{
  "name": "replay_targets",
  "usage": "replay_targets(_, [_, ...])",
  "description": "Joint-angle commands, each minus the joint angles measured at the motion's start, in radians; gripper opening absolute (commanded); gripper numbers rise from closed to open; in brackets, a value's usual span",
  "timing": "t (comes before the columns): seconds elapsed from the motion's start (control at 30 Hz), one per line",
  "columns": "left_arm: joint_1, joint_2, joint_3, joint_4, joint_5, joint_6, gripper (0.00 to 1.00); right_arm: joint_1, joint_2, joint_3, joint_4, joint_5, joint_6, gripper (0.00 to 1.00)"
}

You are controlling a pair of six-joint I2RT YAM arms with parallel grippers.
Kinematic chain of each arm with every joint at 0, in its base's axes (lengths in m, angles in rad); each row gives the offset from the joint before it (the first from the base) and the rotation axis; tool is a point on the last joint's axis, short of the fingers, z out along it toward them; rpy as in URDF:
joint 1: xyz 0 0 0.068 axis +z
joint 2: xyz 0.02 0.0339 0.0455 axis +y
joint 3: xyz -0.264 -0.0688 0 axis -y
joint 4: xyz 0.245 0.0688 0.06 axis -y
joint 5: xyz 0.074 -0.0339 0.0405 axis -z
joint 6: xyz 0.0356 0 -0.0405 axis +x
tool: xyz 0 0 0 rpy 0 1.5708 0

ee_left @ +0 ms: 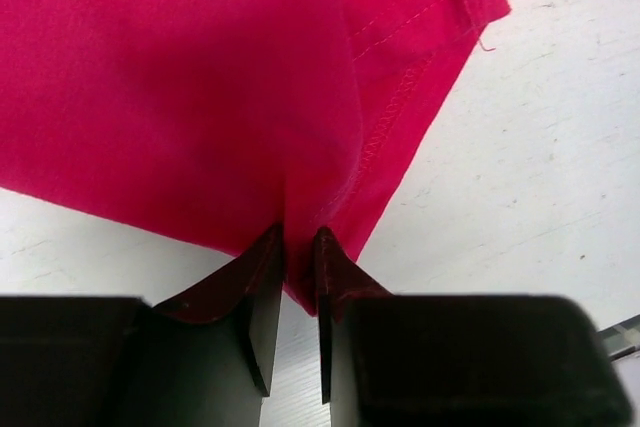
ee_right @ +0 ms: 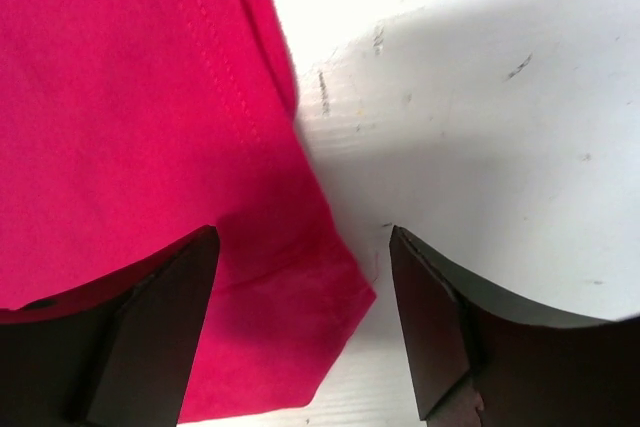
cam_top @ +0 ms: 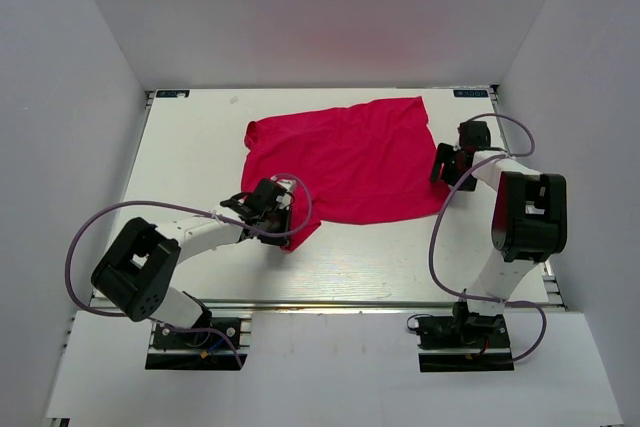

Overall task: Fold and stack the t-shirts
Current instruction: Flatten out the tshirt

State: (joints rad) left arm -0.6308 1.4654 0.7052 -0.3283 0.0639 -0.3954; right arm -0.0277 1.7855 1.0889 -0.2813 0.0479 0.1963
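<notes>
A bright crimson-pink short-sleeved cloth t-shirt (cam_top: 350, 157) lies spread as one loose, slightly skewed sheet on the white matte worktop (cam_top: 190, 147), right of the middle and toward the far side, not yet folded. The left claw (ee_left: 300, 244) is clenched on the near-left corner of the t-shirt. Its two dark fingers stand almost together with a pinch of red cloth gathered between them, and creases run up from that pinch. The right claw (ee_right: 302, 242) is released, its fingers wide apart at the t-shirt's right edge. One finger is above cloth, the other above bare worktop, and nothing is gripped between them.

The fabric looks like a thin, soft knit, light and limp. It will probably sag from any held point and keep no shape of its own, and it may drag and bunch on the scuffed worktop rather than slide cleanly. The double-stitched hem (ee_left: 420, 17) is the thickest and firmest line, so corners and hem edges seem the best places to take hold. Gripping two corners of one side should keep that edge taut for a fold. A shallow pinch of a single layer could slip out.
</notes>
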Motion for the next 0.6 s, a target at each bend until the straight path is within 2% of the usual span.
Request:
replay_targets(0.0, [-0.004,-0.008,0.033,-0.048,-0.041,-0.007,0.3,-0.012,0.015,0.037,0.024,-0.014,-0.021,0.74])
replay_targets(0.03, [-0.004,-0.02,0.033,-0.057,-0.041,-0.016,0.31,-0.014,0.018,0.036,0.028,-0.016,-0.023,0.73])
replay_targets(0.1, [-0.004,-0.031,0.033,-0.067,-0.041,-0.016,0.36,-0.02,0.023,0.039,0.028,-0.036,-0.024,0.63])
replay_targets(0.23, [-0.004,-0.053,0.042,-0.087,-0.075,-0.025,0.51,-0.02,0.029,0.039,0.041,-0.115,-0.032,0.57])
replay_targets(0.27, [-0.004,-0.053,0.042,-0.087,-0.075,-0.025,0.54,-0.021,0.037,0.042,0.041,-0.126,-0.034,0.52])
replay_targets(0.3, [-0.004,-0.063,0.051,-0.087,-0.087,-0.025,0.6,-0.021,0.038,0.042,0.041,-0.131,-0.034,0.33])
replay_targets(0.33, [-0.004,-0.063,0.051,-0.097,-0.098,-0.025,0.77,-0.02,0.041,0.046,0.034,-0.126,-0.029,0.26])
replay_targets(0.43, [-0.004,-0.092,0.071,-0.116,-0.139,-0.046,0.91,-0.02,0.032,0.048,0.028,-0.111,-0.028,0.18])
replay_targets(0.5, [-0.004,-0.112,0.08,-0.117,-0.171,-0.074,0.92,-0.021,0.005,0.048,0.03,-0.091,-0.029,0.12])
replay_targets(0.57, [-0.004,-0.158,0.089,-0.117,-0.18,-0.074,1.0,-0.02,-0.011,0.043,0.031,-0.088,-0.023,0.04])
